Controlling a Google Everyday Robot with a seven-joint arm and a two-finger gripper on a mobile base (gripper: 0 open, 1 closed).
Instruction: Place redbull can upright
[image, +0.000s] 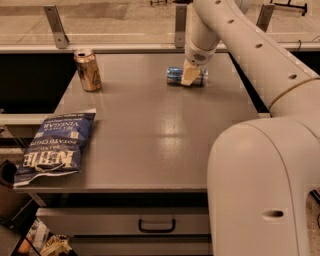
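The redbull can (175, 76), slim and blue-and-silver, lies on its side near the far right part of the grey table (150, 130). My gripper (189, 77) hangs from the white arm and sits right over the middle of the can, its tan fingers (189, 75) down around the can's body. The can's left end shows; its right end shows too, and its middle is partly hidden behind the fingers.
A gold can (88, 70) stands upright at the far left of the table. A blue chip bag (54, 147) lies at the front left edge. My white arm and base (265, 175) fill the right side. A drawer handle (156, 226) shows below the table.
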